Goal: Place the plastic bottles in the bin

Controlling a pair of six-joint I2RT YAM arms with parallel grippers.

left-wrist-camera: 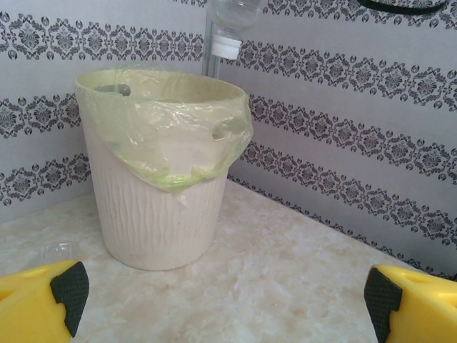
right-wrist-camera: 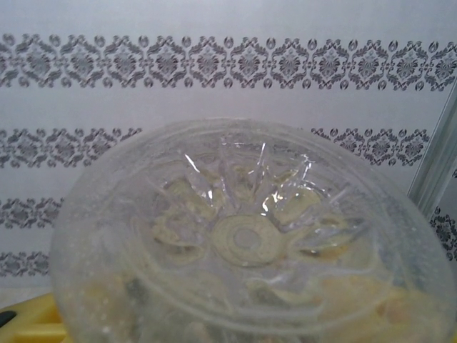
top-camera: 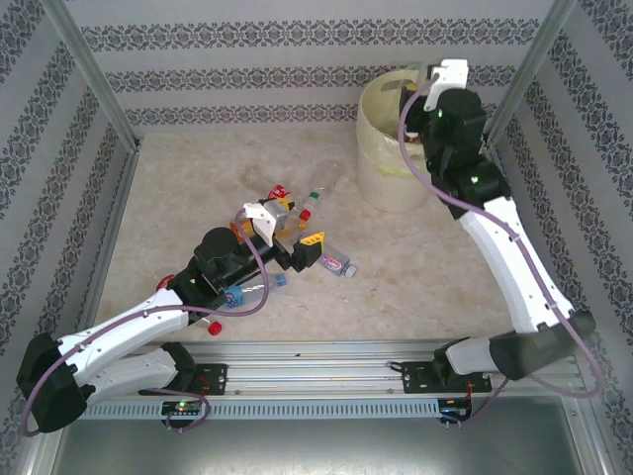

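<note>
Bin (left-wrist-camera: 153, 221) looks like matte ribbed plastic, its liner (left-wrist-camera: 164, 136) thin, crinkly glossy film. The bottle (right-wrist-camera: 246, 243) is clear shiny plastic, tabletop (left-wrist-camera: 285, 264) smooth, marble-look, slight sheen.

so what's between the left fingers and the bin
bare tabletop in the left wrist view, from the open fingers to the bin; something clear lies off to the left

You're working in a robot test cell, lab-built rather than a real room. Bare aluminium frame posts (top-camera: 94, 74) hold flat wall panels printed with grey damask wallpaper bands (top-camera: 297, 79) on the left, far and right sides. The table is a beige marble-look sheet (top-camera: 415, 277), and two white-and-black robot arms (top-camera: 514, 267) are bolted to a slotted aluminium rail (top-camera: 316, 361) along the near edge.
</note>
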